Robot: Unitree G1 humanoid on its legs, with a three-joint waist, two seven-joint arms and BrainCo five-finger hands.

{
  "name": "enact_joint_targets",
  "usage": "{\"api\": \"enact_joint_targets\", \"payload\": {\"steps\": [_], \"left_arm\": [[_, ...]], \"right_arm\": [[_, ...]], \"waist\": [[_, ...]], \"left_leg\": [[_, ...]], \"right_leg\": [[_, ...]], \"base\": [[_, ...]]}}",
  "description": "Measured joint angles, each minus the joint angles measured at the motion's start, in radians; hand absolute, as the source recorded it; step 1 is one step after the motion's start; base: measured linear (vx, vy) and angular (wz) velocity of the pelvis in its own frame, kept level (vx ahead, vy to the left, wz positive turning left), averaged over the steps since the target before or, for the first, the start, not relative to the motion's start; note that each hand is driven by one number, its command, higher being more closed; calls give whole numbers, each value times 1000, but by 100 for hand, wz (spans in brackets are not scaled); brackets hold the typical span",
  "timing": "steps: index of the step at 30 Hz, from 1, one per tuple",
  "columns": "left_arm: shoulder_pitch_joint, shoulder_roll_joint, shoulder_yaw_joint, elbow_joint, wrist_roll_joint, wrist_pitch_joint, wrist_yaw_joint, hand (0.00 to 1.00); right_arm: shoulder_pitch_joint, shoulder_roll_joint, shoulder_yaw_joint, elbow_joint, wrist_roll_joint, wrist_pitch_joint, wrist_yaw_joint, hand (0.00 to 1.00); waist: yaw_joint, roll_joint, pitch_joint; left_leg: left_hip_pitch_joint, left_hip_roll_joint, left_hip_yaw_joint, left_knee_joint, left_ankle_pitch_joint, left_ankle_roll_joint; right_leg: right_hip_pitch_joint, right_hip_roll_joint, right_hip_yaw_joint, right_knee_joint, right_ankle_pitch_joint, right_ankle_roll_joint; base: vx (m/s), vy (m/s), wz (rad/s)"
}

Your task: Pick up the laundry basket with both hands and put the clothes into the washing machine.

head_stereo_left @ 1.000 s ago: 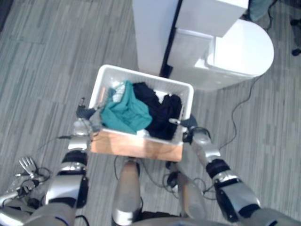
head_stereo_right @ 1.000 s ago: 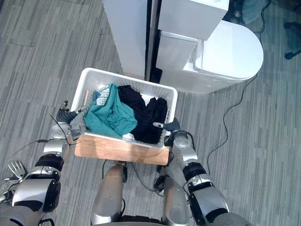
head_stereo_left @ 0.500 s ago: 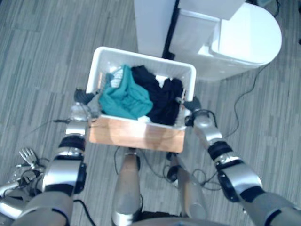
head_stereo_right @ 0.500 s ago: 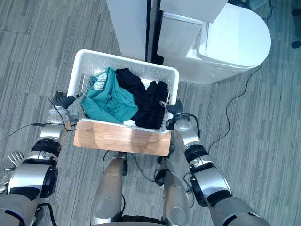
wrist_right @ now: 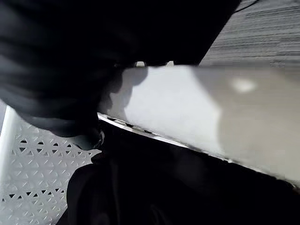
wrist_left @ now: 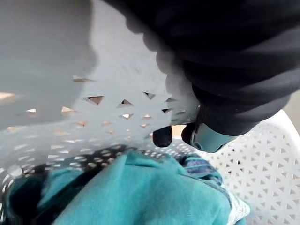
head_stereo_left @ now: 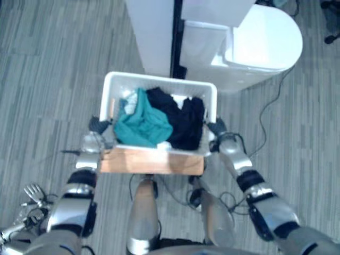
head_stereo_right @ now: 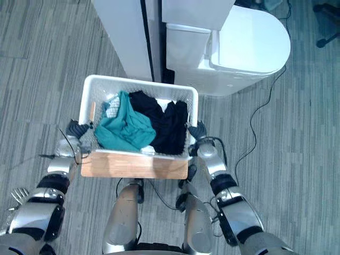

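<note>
You have one white laundry basket [head_stereo_right: 139,82] holding two garments you can tell apart: one teal garment [head_stereo_right: 123,129], one black garment [head_stereo_right: 164,125]. One wooden board [head_stereo_right: 133,166], one washing machine [head_stereo_right: 249,45], two hands: left hand [head_stereo_right: 74,130], right hand [head_stereo_right: 197,130].

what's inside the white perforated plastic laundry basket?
Crumpled teal garment on the robot's left, black garment on its right. They hide the floor of the white basket and anything beneath.

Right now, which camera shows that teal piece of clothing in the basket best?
The right eye view: the teal garment shows nearly whole in the white basket, beside the black clothes. The left eye view shows much the same. The left wrist view catches a close-up patch; the right wrist view faces the black clothes.
</note>
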Motion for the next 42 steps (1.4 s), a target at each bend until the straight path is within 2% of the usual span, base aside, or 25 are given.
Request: {"api": "enact_joint_targets", "payload": {"steps": [6, 8, 10, 16, 19, 20, 23, 25, 26, 27, 28, 29, 30, 31, 32, 33, 34, 35, 36, 37, 38, 39, 40, 41, 42], "left_arm": [[216, -113, 10, -193, -89, 1, -26, 100], [275, -148, 26, -263, -110, 1, -56, 100], [364, -193, 50, -313, -119, 1, -86, 100], [567, -275, 93, -466, -125, -3, -111, 100], [607, -307, 117, -491, -125, -3, -127, 100], [622, -321, 122, -504, -125, -2, -130, 100], [656, -347, 122, -529, -124, -1, -143, 100], [691, -348, 126, -573, -124, 3, -148, 100], [701, -351, 129, -577, -123, 6, -148, 100], [720, -358, 128, -591, -115, 11, -147, 100], [754, -362, 126, -613, -102, 16, -149, 100], [767, -363, 125, -630, -95, 21, -149, 100], [771, -362, 120, -651, -80, 26, -150, 100], [768, -360, 111, -671, -68, 27, -150, 100], [764, -360, 105, -680, -68, 27, -150, 100], [747, -348, 100, -681, -67, 27, -148, 100], [739, -332, 95, -681, -67, 29, -148, 100], [722, -302, 62, -681, -67, 29, -148, 100], [694, -279, 30, -679, -67, 37, -147, 100], [687, -256, 20, -671, -64, 49, -146, 100], [687, -253, 18, -663, -64, 52, -146, 100], [688, -252, 17, -661, -54, 59, -146, 100], [684, -253, 16, -662, -40, 60, -147, 100], [678, -253, 15, -662, -34, 62, -148, 100], [661, -253, 10, -662, -33, 66, -148, 100]], "right_arm": [[217, -14, -106, -204, -52, 13, 47, 100], [264, -17, -146, -242, -53, 13, 74, 100], [324, -13, -167, -278, -53, 13, 96, 100], [391, -4, -186, -291, -53, 10, 147, 100], [397, -5, -185, -291, -53, 6, 167, 100], [399, -14, -185, -288, -53, 5, 176, 100], [410, -26, -186, -286, -53, 4, 184, 100], [415, -19, -191, -275, -43, -2, 193, 100], [418, -11, -192, -265, -44, -2, 195, 100], [421, -8, -193, -257, -38, -4, 194, 100], [447, -1, -195, -258, -31, -8, 193, 100], [460, 3, -194, -259, -26, -10, 193, 100], [486, 12, -201, -267, -16, -15, 193, 100], [512, 16, -219, -291, -2, -20, 192, 100], [520, 18, -229, -301, 7, -26, 192, 100], [543, 37, -240, -317, 9, -31, 190, 100], [551, 49, -257, -329, 16, -32, 188, 100], [584, 64, -273, -346, 23, -35, 184, 100], [607, 80, -302, -364, 24, -34, 171, 100], [629, 103, -311, -369, 24, -25, 168, 100], [636, 104, -308, -368, 24, -24, 169, 100], [654, 104, -309, -368, 24, -25, 167, 100], [659, 107, -313, -368, 24, -26, 167, 100], [660, 107, -315, -368, 24, -26, 167, 100], [663, 108, -319, -369, 26, -31, 166, 100]], "waist": [[-30, 5, -6], [-41, 18, -20], [-51, 46, -111], [-45, 119, -267], [-35, 133, -288], [-23, 137, -290], [-25, 155, -296], [-17, 165, -296], [-14, 168, -294], [-15, 177, -294], [-26, 190, -301], [-29, 191, -302], [-45, 205, -312], [-60, 210, -326], [-65, 220, -338], [-79, 202, -356], [-86, 181, -365], [-104, 156, -369], [-106, 132, -365], [-87, 78, -358], [-83, 76, -353], [-84, 83, -350], [-88, 82, -351], [-87, 81, -355], [-82, 84, -360]], "left_leg": [[149, -1, 37, -70, -3, 3], [209, -1, 44, -100, -2, 2], [246, 1, 47, -138, -1, 0], [358, 14, 7, -152, 0, -2], [360, 19, -20, -139, 0, -2], [351, 20, -33, -118, 0, -2], [266, 32, -85, -4, 3, -2], [197, 39, -126, 111, -5, -10], [173, 50, -126, 223, -46, 12], [158, 53, -122, 424, -95, 24], [212, 60, -128, 615, -103, -3], [251, 63, -138, 642, -100, -19], [317, 57, -186, 632, -92, -61], [368, 46, -232, 547, -83, -76], [399, 37, -243, 468, -109, -88], [454, 8, -221, 303, -227, -99], [470, -9, -195, 227, -262, -80], [505, -35, -134, 102, -314, -28], [517, -59, -92, 21, -361, -6], [514, -105, -34, 15, -332, 20], [517, -109, -3, 11, -323, 41], [504, -104, 55, 9, -303, 76], [496, -99, 77, 8, -293, 83], [484, -82, 114, 4, -276, 86], [457, -65, 148, -7, -245, 86]], "right_leg": [[87, -1, 13, 33, -52, 6], [133, 4, 14, 29, -65, 12], [168, 16, 9, -1, -71, 14], [361, 55, -43, -119, -71, 15], [392, 69, -63, -131, -72, 14], [399, 75, -72, -131, -76, 9], [393, 86, -117, -98, -98, -4], [337, 70, -121, -27, -135, -41], [327, 62, -122, -12, -131, -47], [326, 52, -107, 14, -128, -44], [326, 48, -79, 34, -111, -52], [325, 49, -67, 35, -101, -52], [305, 51, -49, 43, -77, -54], [247, 51, -35, 63, -52, -52], [207, 49, -14, 80, -39, -49], [132, 26, 27, 90, -3, -43], [104, 9, 41, 80, 7, -40], [67, -4, 81, 41, 14, -25], [44, 0, 121, -3, 14, -25], [40, -19, 160, -53, -36, 25], [37, -24, 153, -58, -112, 95], [27, -40, 98, -44, -132, 85], [26, -39, 48, -21, -123, 49], [24, -39, -17, 38, -113, -13], [21, -40, -47, 151, -113, -49]], "base": [[94, 24, -11], [72, -1, -4], [133, -13, 2], [154, -19, 23], [33, -22, 34], [-54, -34, 34], [-87, -30, 51], [-193, 65, 30], [-227, 114, -20], [-185, 98, -45], [-285, 161, -49], [-285, 197, -52], [-339, 222, -42], [-312, 213, -45], [-366, 259, -58], [-328, 222, -47], [-452, 276, -45], [-502, 270, -26], [-607, 318, -86], [-605, 256, -109], [-593, 200, -140], [-486, 124, -95], [-380, 100, -96], [-358, 74, -92], [-430, 67, -102]]}}
